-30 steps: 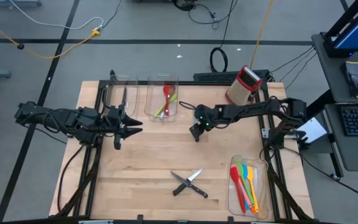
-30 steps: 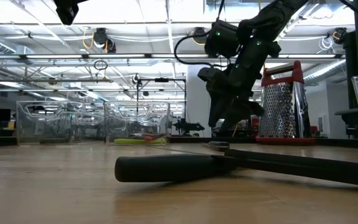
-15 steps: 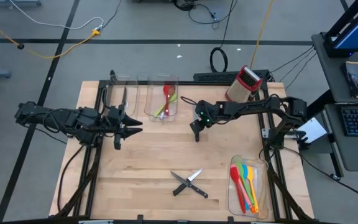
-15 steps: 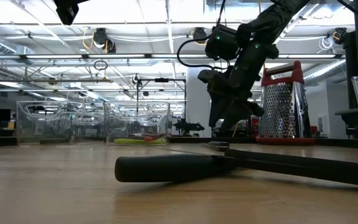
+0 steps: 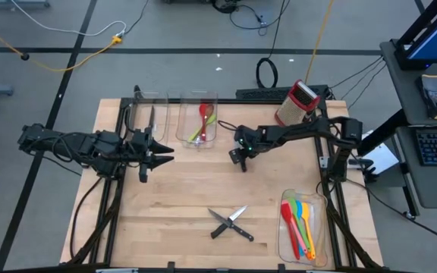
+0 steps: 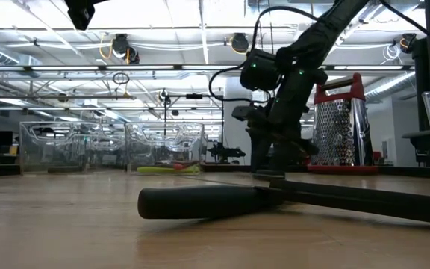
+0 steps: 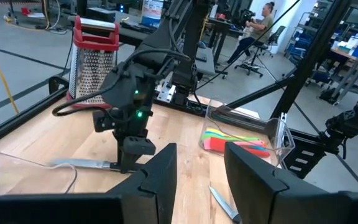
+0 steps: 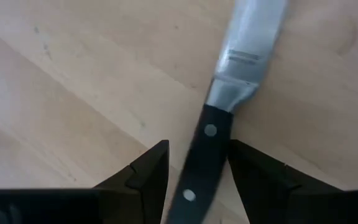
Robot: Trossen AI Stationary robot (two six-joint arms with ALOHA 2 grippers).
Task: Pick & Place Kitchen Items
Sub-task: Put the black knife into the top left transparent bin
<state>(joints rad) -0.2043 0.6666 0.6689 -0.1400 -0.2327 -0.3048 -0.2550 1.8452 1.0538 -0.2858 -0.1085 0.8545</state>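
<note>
- My right gripper (image 5: pixel 240 161) is down near the middle of the table (image 5: pixel 180 197), pointing straight at the wood, with a black-handled knife (image 8: pixel 211 134) directly beneath it.
- In my right wrist view, my two fingers (image 8: pixel 143 177) stand apart, one on each side of the knife's black riveted handle; the handle lies in the gap and I cannot tell whether either finger touches it.
- The steel blade runs forward, away from my fingertips, flat on the table.
- In the low view the same gripper (image 6: pixel 269 161) hangs with its tips close to the tabletop.
- My left gripper (image 5: pixel 149 161) hovers over the left side of the table, well apart from my right one, fingers parted with nothing between them; my left wrist view shows the open gap (image 7: pixel 201 171).
- Two more knives (image 5: pixel 231 223) lie crossed on the wood, nearer the front edge than my right gripper and well apart from it.
- A clear bin (image 5: pixel 212 129) sits just beyond my right gripper toward the back edge, with a red utensil (image 5: pixel 203 117) and a green one (image 5: pixel 200 133) inside.
- Beyond my left gripper another clear bin (image 5: pixel 136 125) holds a dark utensil (image 5: pixel 151 120); I cannot make out what kind.
- A third bin (image 5: pixel 322 235), at the front right corner, holds bright spatulas (image 5: pixel 300 224).
- A red box grater (image 5: pixel 297 104) stands at the back right, behind my right arm.
</note>
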